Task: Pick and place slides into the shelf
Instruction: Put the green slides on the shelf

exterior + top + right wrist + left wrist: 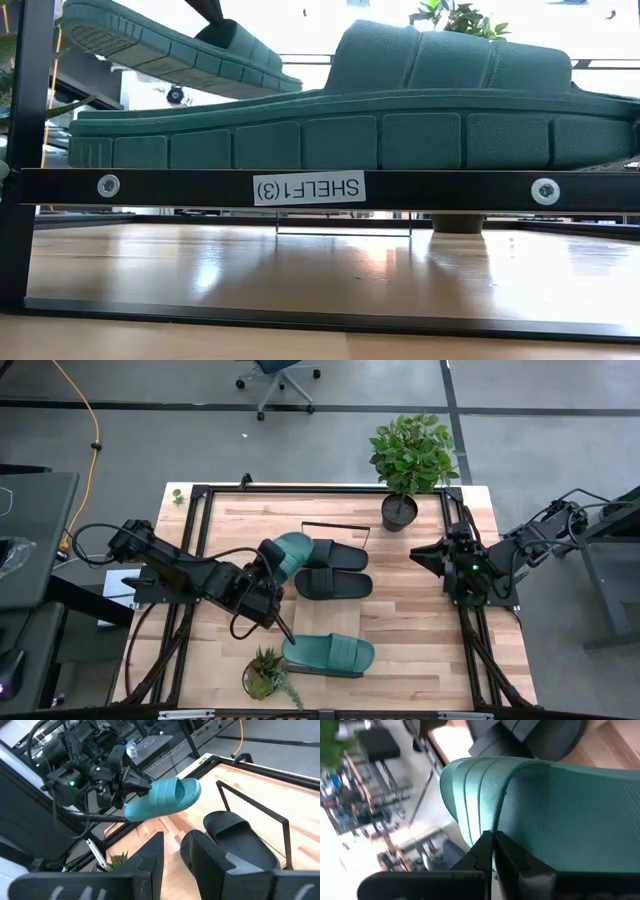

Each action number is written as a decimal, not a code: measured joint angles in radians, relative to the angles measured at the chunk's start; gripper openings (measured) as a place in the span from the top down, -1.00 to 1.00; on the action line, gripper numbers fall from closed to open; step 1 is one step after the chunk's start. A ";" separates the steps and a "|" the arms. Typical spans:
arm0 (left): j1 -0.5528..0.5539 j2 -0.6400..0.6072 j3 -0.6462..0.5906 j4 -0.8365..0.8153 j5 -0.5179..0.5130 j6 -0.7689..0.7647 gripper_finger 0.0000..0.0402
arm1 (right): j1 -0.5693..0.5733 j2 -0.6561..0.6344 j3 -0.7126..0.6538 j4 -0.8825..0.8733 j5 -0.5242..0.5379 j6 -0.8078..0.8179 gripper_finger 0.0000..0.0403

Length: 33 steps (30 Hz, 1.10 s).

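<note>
My left gripper (268, 565) is shut on a teal slide (292, 548) and holds it in the air left of two black slides (338, 555) (333, 585), which lie flat on the wood. The held slide also shows in the right wrist view (167, 797) and at the low view's upper left (170, 45). The second teal slide (328, 652) lies on the shelf's near black rail (450, 190), labelled SHELF1(3). A thin black rail (335, 523) stands behind the black slides. My right gripper (172, 852) is open and empty at the table's right side. My left gripper pinches the teal slide's side edge (495, 827) beside the ribbed strap (470, 790), between its two fingers. The fingers come from the table's left, slanting down. The slide is lifted clear and tilted, its strap end toward the black slides.
A tall potted plant (408, 460) stands at the table's far right. A small plant (265, 672) stands at the near edge, left of the shelved teal slide. Bare wood lies between the black slides and my right arm (480, 565).
</note>
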 joint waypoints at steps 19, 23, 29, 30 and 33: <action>0.001 0.002 -0.002 0.440 0.139 0.726 1.00 | 0.000 0.054 0.000 -0.006 0.060 0.090 0.58; 0.001 0.002 -0.002 0.476 0.178 0.856 1.00 | 0.000 0.063 0.000 -0.006 0.064 0.121 0.58; 0.001 0.003 -0.002 0.545 0.265 0.985 1.00 | 0.000 0.085 0.000 -0.005 0.087 0.149 0.58; 0.001 0.003 -0.002 0.561 0.281 1.006 1.00 | 0.000 0.089 0.000 -0.005 0.089 0.153 0.58; 0.001 0.006 -0.002 0.607 0.322 1.087 1.00 | 0.000 0.104 0.000 -0.005 0.094 0.161 0.58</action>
